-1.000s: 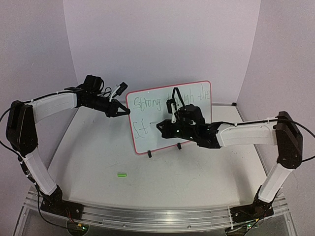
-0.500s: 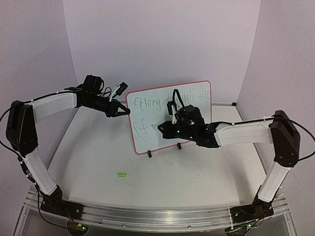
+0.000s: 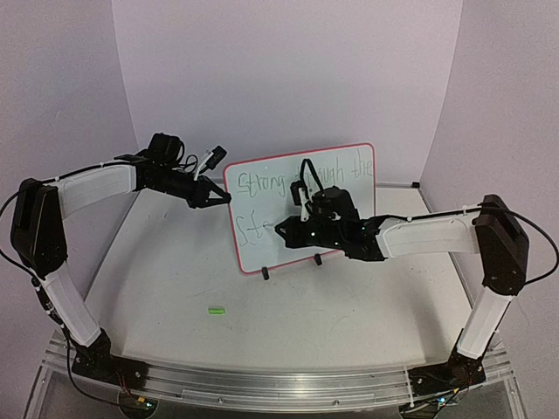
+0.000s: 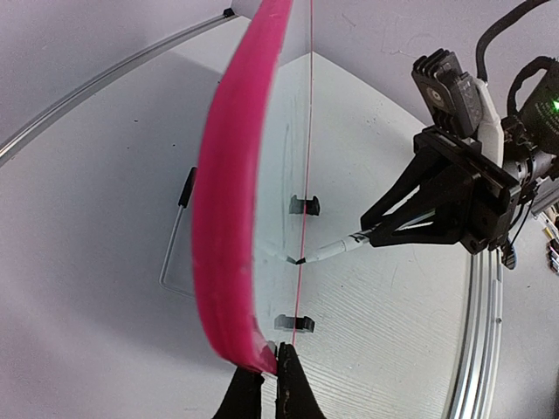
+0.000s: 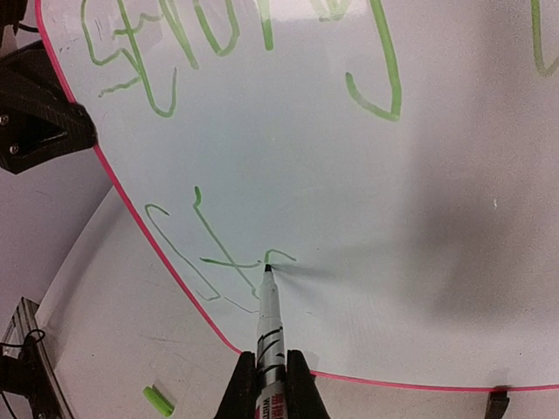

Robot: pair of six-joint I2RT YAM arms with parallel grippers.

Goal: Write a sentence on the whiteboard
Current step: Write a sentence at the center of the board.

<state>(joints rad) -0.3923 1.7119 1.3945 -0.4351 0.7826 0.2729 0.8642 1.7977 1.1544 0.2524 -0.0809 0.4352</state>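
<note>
Since the earlier frame, the right gripper is noted to have shifted slightly along the second line of writing, and a fresh green stroke has been added after the first two letters there. No movement of the left arm or of the whiteboard is recorded.

The right gripper is closed tightly on a marker, held by its barrel with the tip pointing straight ahead of the fingers. The tip is pressed against the board face at the end of the newest stroke, so that ink is laid as the arm travels.

The left gripper is closed on the pink frame at the board's left edge, the frame being pinched between the fingertips. This hold is judged to serve as a brace: the board stands upright on two small black feet on the desk, and pen pressure from the front could otherwise push it back or turn it.

The board is found directly ahead of the right gripper, touching only the marker tip. A green cap lies on the desk, well apart, below the left gripper.

The sentence is judged unfinished, the second line being barely begun.
</note>
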